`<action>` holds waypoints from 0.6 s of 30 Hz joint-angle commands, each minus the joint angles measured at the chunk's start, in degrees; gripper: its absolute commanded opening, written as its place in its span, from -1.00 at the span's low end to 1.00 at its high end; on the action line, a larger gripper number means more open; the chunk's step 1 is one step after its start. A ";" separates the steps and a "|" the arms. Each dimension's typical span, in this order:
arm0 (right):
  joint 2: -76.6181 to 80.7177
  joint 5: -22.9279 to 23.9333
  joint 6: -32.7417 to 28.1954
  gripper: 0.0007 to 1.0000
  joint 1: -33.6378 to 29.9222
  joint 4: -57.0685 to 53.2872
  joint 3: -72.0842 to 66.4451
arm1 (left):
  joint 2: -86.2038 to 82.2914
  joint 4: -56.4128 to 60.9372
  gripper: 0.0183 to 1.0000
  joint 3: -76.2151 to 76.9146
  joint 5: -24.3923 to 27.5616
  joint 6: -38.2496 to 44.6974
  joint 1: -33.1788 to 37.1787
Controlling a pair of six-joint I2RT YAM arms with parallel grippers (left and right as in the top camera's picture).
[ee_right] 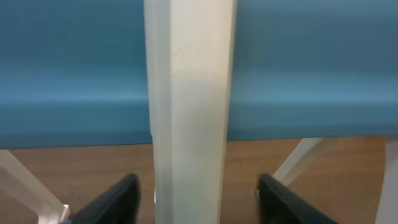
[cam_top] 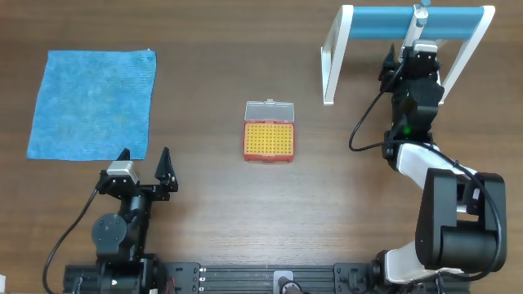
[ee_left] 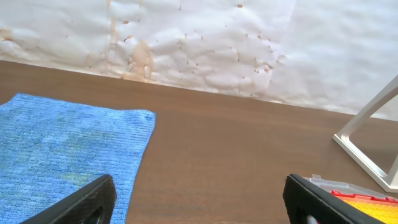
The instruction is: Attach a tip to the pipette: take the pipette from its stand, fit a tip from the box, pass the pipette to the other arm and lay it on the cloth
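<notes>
A white pipette (ee_right: 189, 106) is hanging upright from the blue crossbar of a stand (cam_top: 384, 23). The stand is sitting on a brown bench (cam_top: 212, 229), to the right of an open tip box (cam_top: 269, 140) and farther from the arm bases than the box.

The right pincer (ee_right: 196, 190) is hovering directly at the stand. In its own wrist view, the pipette's long body is running straight up between the two fingers. Its long axis is vertical and crossing the horizontal bar behind it. The fingers are spread wide, with a visible gap of bench on either side of the pipette. They appear to be touching nothing and holding nothing. The pipette is not yet gripped. The coming move looks like a simple closing of the fingers on a body that is already centred between them.

The right arm is by far the nearer one to the pipette. The left pincer (cam_top: 145, 161) is held well above the bench, to the left of the tip box and nearer the arm bases. Its fingers are wide apart and empty.

A blue cloth (cam_top: 91, 104) is lying flat, well to the left of the tip box and just beyond the left pincer. The tip box is showing a grid of yellow tips with its clear lid folded back. It is sitting between the cloth and the stand.
</notes>
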 commanded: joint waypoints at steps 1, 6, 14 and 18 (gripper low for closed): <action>0.50 -0.74 0.13 -0.84 -0.17 -1.05 1.16 | -0.33 -0.39 0.74 -0.13 -0.20 -0.33 -0.22; -0.02 -0.76 0.13 -0.84 -0.17 -0.96 1.16 | -0.33 -0.39 0.74 -0.13 -0.20 -0.33 -0.22; -6.12 -0.76 0.13 -0.85 -0.17 -1.92 0.79 | -0.33 -0.39 0.74 -0.13 -0.20 -0.33 -0.22; -6.51 -0.76 0.13 -0.85 0.48 -1.86 0.63 | -0.33 -0.39 0.74 -0.13 -0.20 -0.31 -0.22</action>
